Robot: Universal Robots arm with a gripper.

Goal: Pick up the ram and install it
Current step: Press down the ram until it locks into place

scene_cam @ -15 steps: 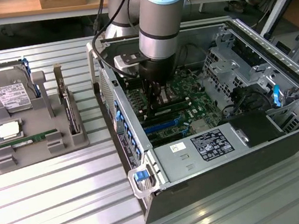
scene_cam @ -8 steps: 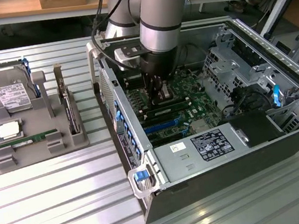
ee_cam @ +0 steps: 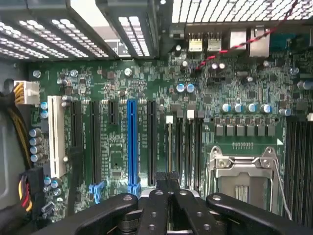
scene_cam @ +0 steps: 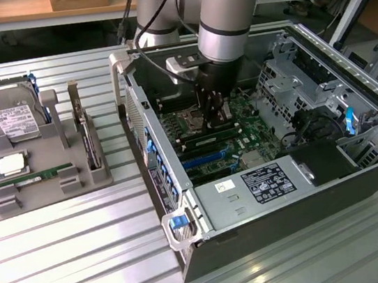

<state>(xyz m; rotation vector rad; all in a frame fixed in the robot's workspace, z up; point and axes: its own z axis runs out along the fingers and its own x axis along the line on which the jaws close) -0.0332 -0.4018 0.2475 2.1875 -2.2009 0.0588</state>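
Ram [ee_cam: 169,147] stands edge-on in a memory slot of the motherboard [ee_cam: 117,98], directly under the pincer [ee_cam: 168,193], whose black fingers [ee_cam: 155,208] are closed tight together over its upper edge. In the wrist view the stick shows as a thin line between the dark slots, with white latches at the far ends of two neighbouring slots; just beside those slots is the empty processor socket [ee_cam: 242,171] with its metal frame. A blue expansion slot [ee_cam: 132,142] and a white one [ee_cam: 56,134] lie further across the board.

The exterior view gives what the wrist camera cannot: the open computer case [scene_cam: 272,228] lying on the ribbed metal tabletop [scene_cam: 73,270], the arm reaching down into it, and the pincer [scene_cam: 214,110] low over the board near the socket (the stick itself is hard to make out there). On the exterior view's left sits a grey parts holder [scene_cam: 4,202], well apart from the case. It carries a second ram stick [scene_cam: 34,179] standing on its long edge in its groove, a processor chip [scene_cam: 10,164], a hard drive [scene_cam: 8,110] propped at the back, and an expansion card [scene_cam: 88,138] standing upright on its edge.
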